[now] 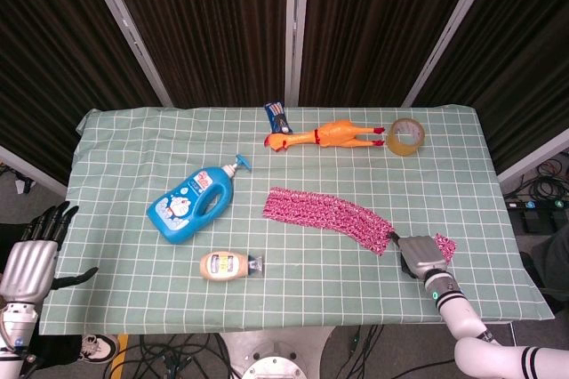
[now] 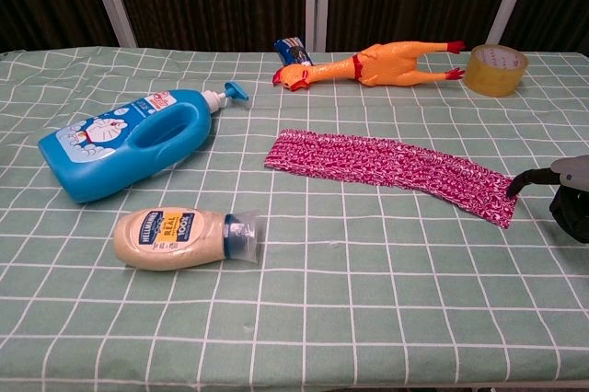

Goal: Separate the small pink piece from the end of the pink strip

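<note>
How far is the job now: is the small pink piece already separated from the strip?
Partly, it seems. The small pink piece shows beside the right hand, apart from the pink strip. That hand sits at the strip's end; its grip is hidden. Left hand waits off the table. Left: confirm separation.

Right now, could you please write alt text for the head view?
The right hand rests at the pink strip's near end, a small pink piece beside it. A blue bottle lies on the checked table.

Even overhead light, sharp, soft shadows.
</note>
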